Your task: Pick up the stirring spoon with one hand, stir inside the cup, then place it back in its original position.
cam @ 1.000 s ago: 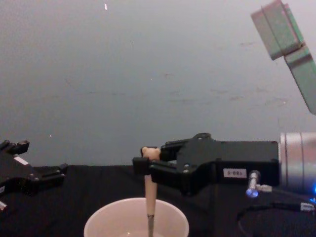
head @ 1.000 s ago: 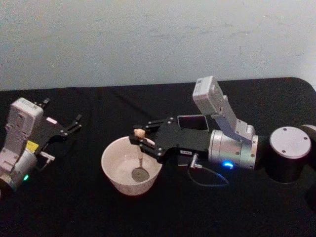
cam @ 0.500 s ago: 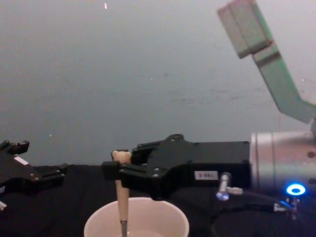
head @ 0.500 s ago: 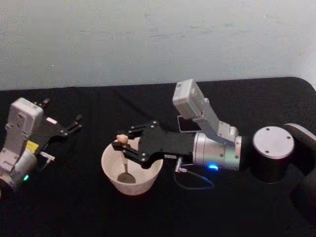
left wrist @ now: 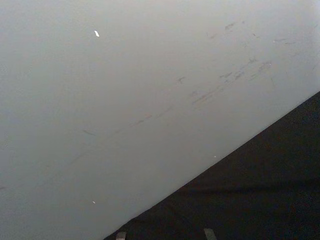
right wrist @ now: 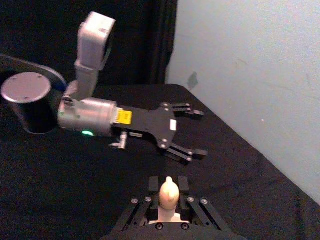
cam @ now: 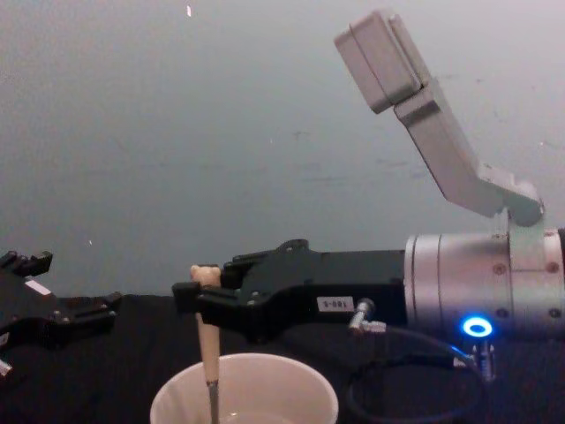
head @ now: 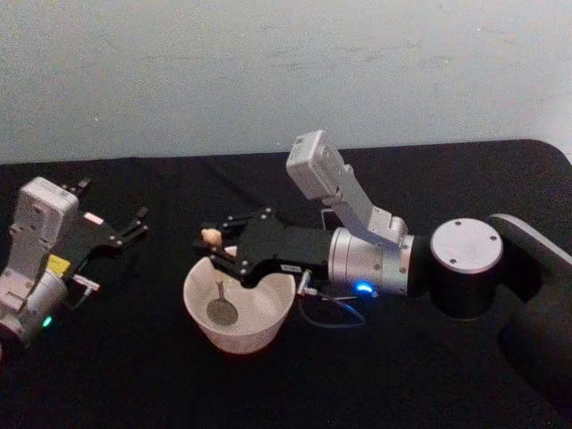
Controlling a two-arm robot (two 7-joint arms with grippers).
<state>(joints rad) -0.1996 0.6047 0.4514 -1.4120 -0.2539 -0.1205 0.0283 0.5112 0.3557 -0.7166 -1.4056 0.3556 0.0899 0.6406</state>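
Note:
The cream cup (head: pixel 259 323) sits on the black table. My right gripper (head: pixel 212 240) is over the cup's left rim, shut on the stirring spoon's beige handle just under the bear head (head: pixel 211 235). The spoon (head: pixel 218 288) hangs nearly upright and its metal bowl (head: pixel 220 313) is down inside the cup, left of centre. In the chest view the handle (cam: pixel 208 349) drops from the right gripper (cam: pixel 199 295) into the cup (cam: pixel 181 399). The right wrist view has the bear head (right wrist: pixel 168 191) between the fingers. The original position is hidden behind my right arm. My left gripper (head: pixel 113 200) rests open at the left.
The right arm's wrist camera housing (head: pixel 315 166) rises above the table behind the cup. A thin cable (head: pixel 331 302) loops beside the cup's right side. My left gripper (right wrist: pixel 201 134) stands open across the table in the right wrist view. A pale wall backs the table.
My right gripper has carried the spoon leftward across the cup, from its right side to its left side. The spoon's bowl stayed inside the cup. The left arm has not moved.

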